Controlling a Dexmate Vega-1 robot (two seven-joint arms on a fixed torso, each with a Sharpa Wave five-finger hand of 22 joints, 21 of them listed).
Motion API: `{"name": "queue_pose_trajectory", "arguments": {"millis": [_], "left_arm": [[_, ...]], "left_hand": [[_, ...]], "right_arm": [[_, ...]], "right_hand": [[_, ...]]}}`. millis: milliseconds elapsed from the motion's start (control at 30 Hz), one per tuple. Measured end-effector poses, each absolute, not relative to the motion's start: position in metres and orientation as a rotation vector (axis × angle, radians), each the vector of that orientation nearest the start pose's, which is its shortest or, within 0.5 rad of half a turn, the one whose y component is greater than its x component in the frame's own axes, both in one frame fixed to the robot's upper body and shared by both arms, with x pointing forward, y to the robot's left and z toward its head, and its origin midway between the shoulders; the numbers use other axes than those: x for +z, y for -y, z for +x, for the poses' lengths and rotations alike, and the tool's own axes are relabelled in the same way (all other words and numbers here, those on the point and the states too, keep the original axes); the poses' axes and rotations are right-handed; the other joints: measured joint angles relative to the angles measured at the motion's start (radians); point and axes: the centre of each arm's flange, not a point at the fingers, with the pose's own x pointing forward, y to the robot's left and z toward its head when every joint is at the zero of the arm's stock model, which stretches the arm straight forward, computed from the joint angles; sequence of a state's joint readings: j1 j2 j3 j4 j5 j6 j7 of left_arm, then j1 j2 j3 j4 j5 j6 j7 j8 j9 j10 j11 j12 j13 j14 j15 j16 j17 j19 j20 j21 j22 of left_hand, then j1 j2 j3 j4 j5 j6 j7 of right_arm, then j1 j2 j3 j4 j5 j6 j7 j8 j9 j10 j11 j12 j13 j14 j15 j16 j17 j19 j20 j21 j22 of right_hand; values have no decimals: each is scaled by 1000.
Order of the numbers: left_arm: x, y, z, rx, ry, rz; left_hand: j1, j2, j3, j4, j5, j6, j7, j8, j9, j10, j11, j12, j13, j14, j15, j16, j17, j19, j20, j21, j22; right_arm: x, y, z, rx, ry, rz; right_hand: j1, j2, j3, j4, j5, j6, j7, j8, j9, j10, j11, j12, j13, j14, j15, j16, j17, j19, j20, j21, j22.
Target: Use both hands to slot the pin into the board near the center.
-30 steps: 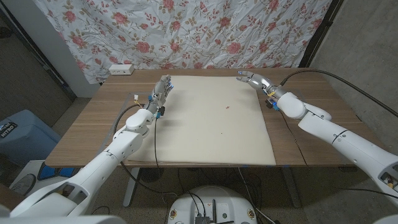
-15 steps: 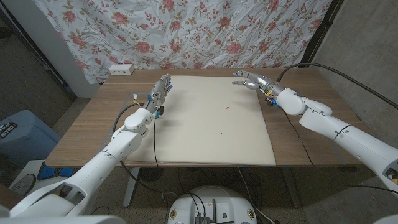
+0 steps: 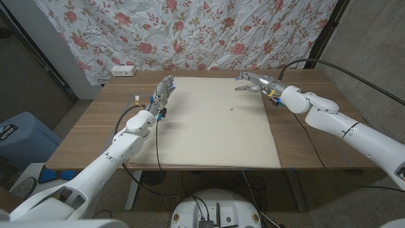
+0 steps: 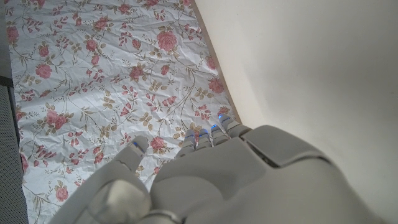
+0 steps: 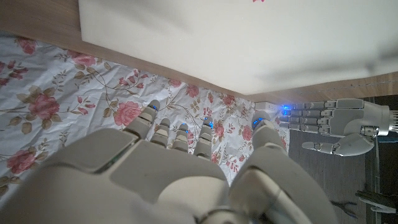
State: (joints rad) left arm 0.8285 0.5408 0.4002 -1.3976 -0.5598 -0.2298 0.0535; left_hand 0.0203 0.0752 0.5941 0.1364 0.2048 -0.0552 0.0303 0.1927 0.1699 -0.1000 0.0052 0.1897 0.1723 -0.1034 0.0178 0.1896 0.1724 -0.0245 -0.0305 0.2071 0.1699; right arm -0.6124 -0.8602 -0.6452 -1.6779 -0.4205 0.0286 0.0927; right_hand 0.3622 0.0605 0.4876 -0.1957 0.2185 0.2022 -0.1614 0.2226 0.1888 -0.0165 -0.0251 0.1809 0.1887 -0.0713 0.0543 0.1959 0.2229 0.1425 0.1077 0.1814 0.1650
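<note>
Head view: 2 hands empty, pin loose on board

Seen from the head view: large cream board (image 3: 215, 120) flat on the wooden table (image 3: 95, 126), covering most of the frame's middle. Small red pin (image 3: 231, 108) lying on the board just above frame centre, slightly right of the middle, apart from both hands; too small to tell how it is oriented.

Left hand (image 3: 166, 88) at the board's left edge, upper left of centre, fingers straight and close together, pointing toward the top of the frame. Nothing held. Confirmed in the right wrist view: same hand at the right side of the picture, fingers stretched out, thumb set apart, nothing in them.

Right hand (image 3: 253, 81) over the board's upper right corner, fingers loosely spread and reaching toward picture left, holding nothing. Well apart from the pin, up and to its right.

Behind the table, floral curtain (image 3: 190, 31) across the top of the frame. White power strip (image 3: 123, 69) on the table's far left corner. Blue bin (image 3: 22, 136) on the floor at the left edge.
</note>
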Motion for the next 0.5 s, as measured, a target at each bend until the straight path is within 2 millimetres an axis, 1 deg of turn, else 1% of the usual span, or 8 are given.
{"name": "queue_pose_trajectory", "arguments": {"millis": [67, 200, 233, 267, 333, 400, 433, 500], "left_arm": [[-4, -271, 644, -189, 613, 63], [-5, -271, 644, -188, 611, 64], [-5, -271, 644, -188, 610, 64], [-5, -271, 644, -188, 610, 64], [-5, -271, 644, -187, 609, 65], [-5, -271, 644, -187, 608, 65], [-6, -271, 644, -187, 607, 66], [-6, -271, 644, -187, 605, 67]], "left_hand": [[0, 0, 0, 0, 0, 0, 0, 0, 0, 0, 0, 0, 0, 3, -3, 0, 0, 0, 0, 0, 0], [0, 0, 0, 0, 0, 0, 0, 0, 0, 0, 0, 0, 0, 5, -5, 0, 0, 5, -5, 0, 0], [0, 0, 0, 0, 0, 0, 0, 0, 0, 0, 0, 0, 0, 5, -5, 0, 0, 5, -5, 0, 0], [0, 0, 0, 0, 0, 0, 0, 0, 0, 0, 0, 0, 0, 5, -5, 0, 0, 5, -5, 0, 0], [0, 0, 0, 0, 0, 0, 0, 0, 0, 0, 0, 0, 0, 5, -5, 0, 0, 5, -5, 0, 0], [0, 0, 0, 0, 0, 0, 0, 0, 0, 0, 0, 0, 0, 5, -5, 0, 0, 5, -5, -4, 0], [0, 0, 0, 0, 0, 0, 0, 0, 0, 0, 0, 0, 0, 5, -5, 0, 0, 5, -5, -4, 0], [0, 0, 0, 0, 0, 4, -4, 0, 0, 0, 0, 0, 0, 5, -5, 0, 0, 5, -5, -4, 0]], "right_arm": [[70, 225, 605, 163, 706, -1479], [76, 222, 603, 171, 703, -1503], [75, 221, 604, 176, 692, -1519], [76, 220, 604, 179, 687, -1531], [78, 219, 603, 181, 682, -1548], [79, 217, 604, 184, 673, -1569], [81, 216, 603, 184, 674, -1574], [82, 215, 604, 189, 663, -1599]], "right_hand": [[4, -2, 0, 0, 4, 3, -3, 0, 0, -4, 4, 0, 0, 0, 3, 1, -2, 5, 5, 4, 0], [33, -21, 11, 0, 7, 3, -3, 0, 0, -10, 10, 0, 0, 5, 9, 1, -5, 16, 16, 8, 0], [34, -21, 13, 1, 8, 7, -7, 0, 0, -16, 9, 0, 0, 2, 12, 1, -5, 16, 16, 8, 0], [54, -22, 16, 0, 8, 12, -12, 4, 0, -18, 7, 0, 0, 0, 14, 1, -5, 16, 16, 8, 0], [62, -31, 16, 0, 8, 16, -16, 8, 0, -24, 12, 0, 0, 0, 14, 1, -5, 17, 17, 8, 0], [71, -40, 17, 0, 8, 21, -21, 8, 0, -34, 9, 0, 0, -5, 19, 1, -5, 19, 27, 8, 0], [72, -40, 22, 0, 8, 21, -21, 8, 0, -37, 12, 0, 0, -5, 19, 1, -5, 17, 29, 8, 0], [95, -46, 25, 0, 8, 25, -25, 10, 4, -40, 15, 0, 0, -5, 19, 1, -5, 16, 30, 7, 0]]}}
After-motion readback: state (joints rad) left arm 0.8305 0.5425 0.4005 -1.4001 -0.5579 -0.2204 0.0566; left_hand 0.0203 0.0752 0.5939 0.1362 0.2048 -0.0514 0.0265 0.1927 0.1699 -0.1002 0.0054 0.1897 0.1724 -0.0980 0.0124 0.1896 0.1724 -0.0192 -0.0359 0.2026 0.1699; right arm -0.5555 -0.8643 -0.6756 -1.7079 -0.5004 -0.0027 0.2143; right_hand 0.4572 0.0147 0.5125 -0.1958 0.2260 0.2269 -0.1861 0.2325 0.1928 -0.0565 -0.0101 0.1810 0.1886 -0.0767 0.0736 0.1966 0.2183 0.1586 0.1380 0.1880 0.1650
